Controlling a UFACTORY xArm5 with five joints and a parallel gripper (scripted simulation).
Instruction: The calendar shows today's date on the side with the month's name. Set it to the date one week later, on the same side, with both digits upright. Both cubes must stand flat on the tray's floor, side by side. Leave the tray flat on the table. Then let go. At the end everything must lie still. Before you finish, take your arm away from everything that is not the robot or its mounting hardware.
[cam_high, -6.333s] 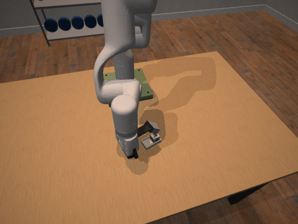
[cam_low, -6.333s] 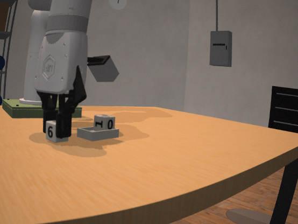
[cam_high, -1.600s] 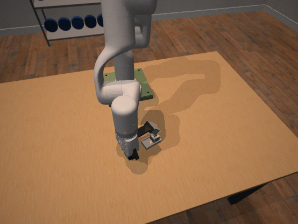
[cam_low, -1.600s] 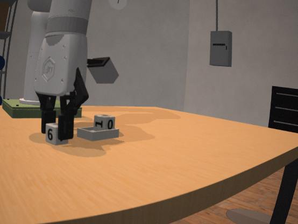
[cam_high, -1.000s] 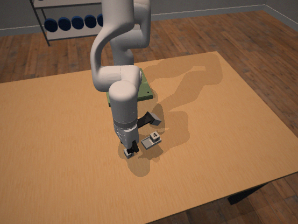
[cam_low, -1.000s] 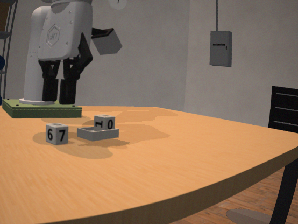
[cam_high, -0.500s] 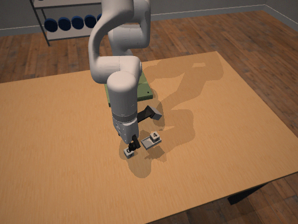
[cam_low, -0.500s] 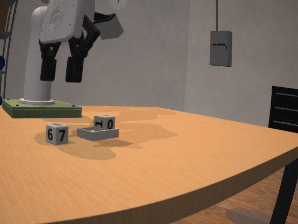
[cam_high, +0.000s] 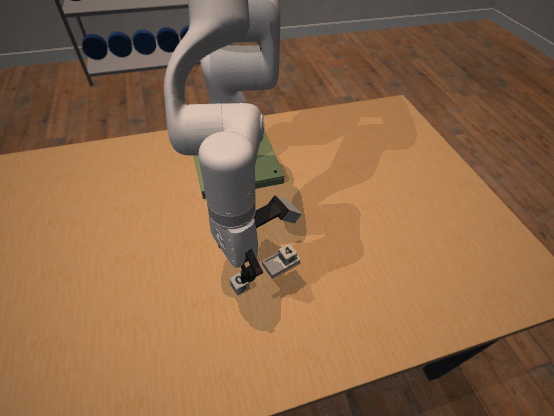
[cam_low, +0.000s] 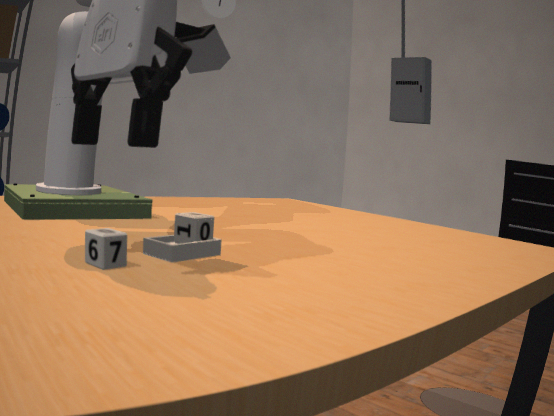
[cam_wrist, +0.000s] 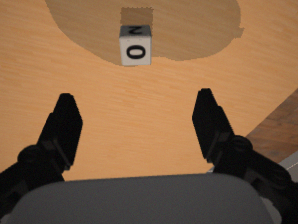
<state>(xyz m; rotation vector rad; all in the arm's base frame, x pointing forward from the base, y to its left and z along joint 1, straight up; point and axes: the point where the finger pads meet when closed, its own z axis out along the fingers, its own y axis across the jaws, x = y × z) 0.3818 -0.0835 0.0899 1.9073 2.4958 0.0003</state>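
Note:
A grey tray (cam_high: 272, 269) (cam_low: 182, 250) lies flat on the table. One white cube (cam_high: 287, 253) (cam_low: 194, 227) stands in one end of it, with 4 on top and a sideways 1 and a 0 on its sides. The other cube (cam_high: 239, 284) (cam_low: 105, 248) (cam_wrist: 135, 45) stands on the table beside the tray. It has 0 on top, and 6, 7 and 2 show on its sides. My gripper (cam_high: 248, 274) (cam_low: 115, 141) (cam_wrist: 137, 105) is open and empty. It hangs well above the loose cube, not touching it. The month's name is not visible.
The arm's green base plate (cam_high: 270, 170) (cam_low: 75, 205) sits behind the tray. A shelf with blue items (cam_high: 125, 42) stands beyond the table. A black chair (cam_low: 530, 205) is at the table's right side.

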